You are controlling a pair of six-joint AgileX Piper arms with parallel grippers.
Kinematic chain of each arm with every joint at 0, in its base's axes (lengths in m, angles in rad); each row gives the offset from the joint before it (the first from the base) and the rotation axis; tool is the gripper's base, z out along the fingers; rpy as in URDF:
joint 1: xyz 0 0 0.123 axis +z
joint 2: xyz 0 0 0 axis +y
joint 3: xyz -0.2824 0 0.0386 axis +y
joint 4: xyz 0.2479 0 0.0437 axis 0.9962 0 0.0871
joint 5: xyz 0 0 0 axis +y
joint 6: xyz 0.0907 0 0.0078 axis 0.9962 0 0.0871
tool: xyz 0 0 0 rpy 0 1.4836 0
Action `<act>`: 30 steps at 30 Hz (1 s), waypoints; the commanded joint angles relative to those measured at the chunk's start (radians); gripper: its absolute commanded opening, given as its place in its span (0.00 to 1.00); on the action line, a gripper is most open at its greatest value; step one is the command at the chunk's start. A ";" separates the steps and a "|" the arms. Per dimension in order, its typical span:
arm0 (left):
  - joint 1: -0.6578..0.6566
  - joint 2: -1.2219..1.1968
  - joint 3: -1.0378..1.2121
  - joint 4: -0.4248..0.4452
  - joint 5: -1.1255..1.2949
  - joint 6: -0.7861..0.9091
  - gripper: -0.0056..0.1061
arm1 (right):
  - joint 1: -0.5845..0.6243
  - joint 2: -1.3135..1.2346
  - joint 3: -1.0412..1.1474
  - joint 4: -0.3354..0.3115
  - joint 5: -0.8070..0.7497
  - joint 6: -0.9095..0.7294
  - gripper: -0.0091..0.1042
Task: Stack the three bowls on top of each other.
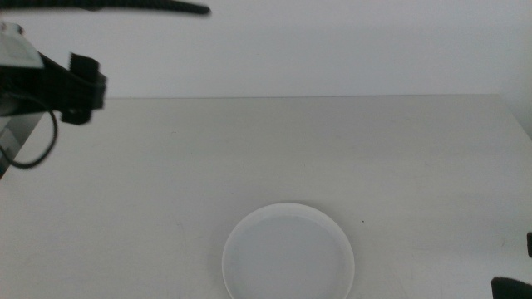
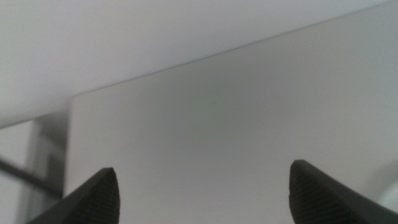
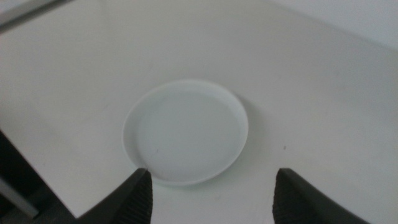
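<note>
From above, one white bowl sits at the table's near edge, alone. The left gripper, jaws spread, sees bare table. The right gripper, jaws spread, faces the bowl; it looks light, stiff, slick, so pinch its rim.

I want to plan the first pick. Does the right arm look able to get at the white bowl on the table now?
Probably yes. The white bowl lies alone on the bare table, and the right gripper hangs open well above it, with nothing between them. The left gripper is far off, near the table's edge.
</note>
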 commanded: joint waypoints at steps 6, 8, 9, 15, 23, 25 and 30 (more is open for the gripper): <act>0.187 -0.009 -0.045 -0.103 0.011 0.050 0.99 | 0.002 0.011 -0.023 -0.014 -0.156 0.056 0.52; 0.233 -0.037 -0.027 -0.149 0.011 0.083 0.99 | 0.002 0.020 -0.024 -0.080 -0.215 0.145 0.52; 0.252 -0.059 -0.010 -0.170 0.010 0.098 0.99 | 0.002 0.028 -0.024 -0.125 -0.231 0.188 0.52; 0.288 -0.246 0.153 -0.185 -0.046 0.102 0.99 | 0.001 0.121 -0.024 -0.424 -0.266 0.552 0.52; 0.285 -0.510 0.356 -0.192 -0.126 0.093 0.99 | 0.001 0.195 -0.024 -0.828 -0.290 0.916 0.49; 0.285 -0.556 0.402 -0.202 -0.134 0.093 0.99 | 0.001 0.183 -0.024 -0.871 -0.284 0.947 0.49; 0.285 -0.673 0.533 -0.235 -0.259 0.093 0.99 | 0.001 0.138 -0.023 -0.922 -0.305 0.953 0.49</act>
